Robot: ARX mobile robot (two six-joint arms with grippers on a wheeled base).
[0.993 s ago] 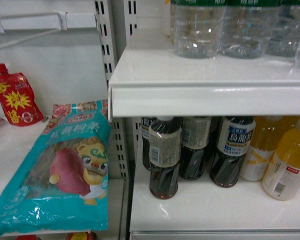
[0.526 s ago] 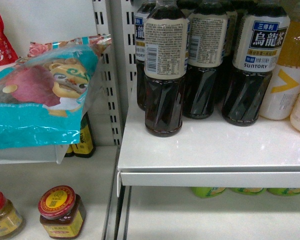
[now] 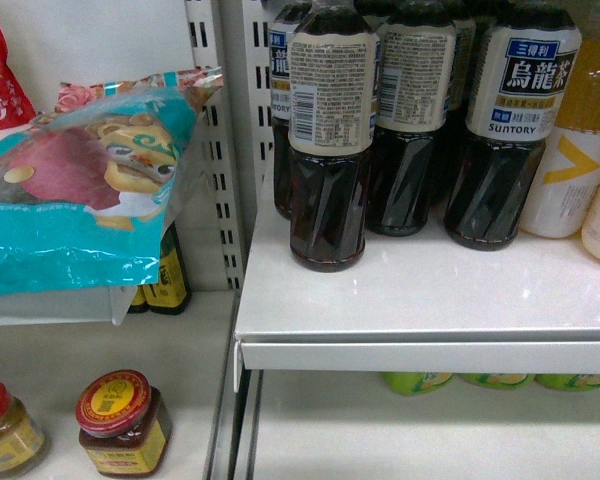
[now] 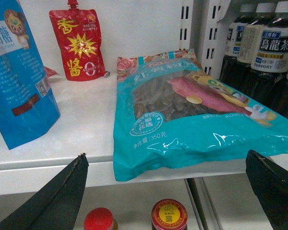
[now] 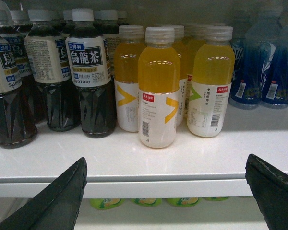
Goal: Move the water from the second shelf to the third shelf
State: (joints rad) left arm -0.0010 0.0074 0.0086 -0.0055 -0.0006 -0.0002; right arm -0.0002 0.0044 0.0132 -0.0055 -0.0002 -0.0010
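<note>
Two spread pincers (image 4: 165, 191) (image 5: 165, 189), nothing held

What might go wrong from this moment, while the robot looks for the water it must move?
1. No green-labelled water bottle is clearly visible in any view. The open right end effector faces dark tea bottles and yellow drink bottles, so it might take a wrong bottle.
2. The teal bag overhangs its shelf edge just ahead of the open left end effector. A nudge could drop it toward the jars below.
</note>
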